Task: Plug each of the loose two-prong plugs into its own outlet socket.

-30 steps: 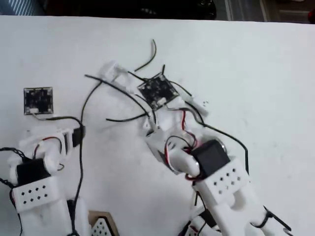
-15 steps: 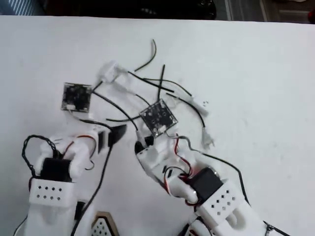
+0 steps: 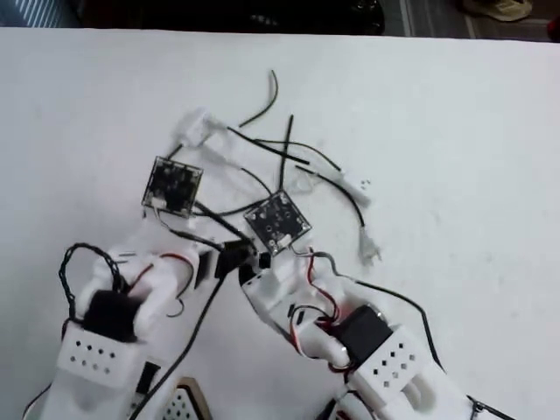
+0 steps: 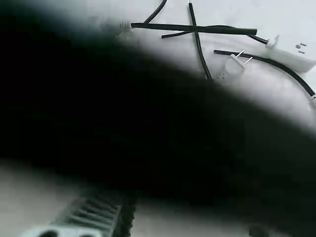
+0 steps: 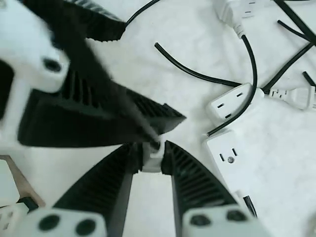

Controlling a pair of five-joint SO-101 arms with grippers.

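Observation:
My right gripper (image 5: 150, 163) (image 3: 259, 262) is shut on a small white plug (image 5: 151, 157) whose black cord (image 5: 89, 74) runs off between the fingers of my left gripper (image 5: 106, 69) (image 3: 219, 262). That left gripper stands open just to the left of the right one, at the front middle of the table. White outlet sockets (image 5: 228, 103) (image 5: 228, 154) lie close beside the held plug, with a third (image 5: 242, 7) farther off. Another loose white two-prong plug (image 4: 234, 64) (image 3: 372, 252) lies on the table near a white outlet (image 4: 295, 49) (image 3: 354, 182).
Loose black cords (image 3: 262, 144) cross the middle of the white table (image 3: 472, 131). A white outlet block (image 3: 199, 129) lies at the back left of the tangle. A cardboard-edged piece (image 3: 179, 401) sits at the front edge between the arms.
The left arm has swung right to the table's middle, and its gripper now meets the right one. The right arm has drawn back toward the front edge.

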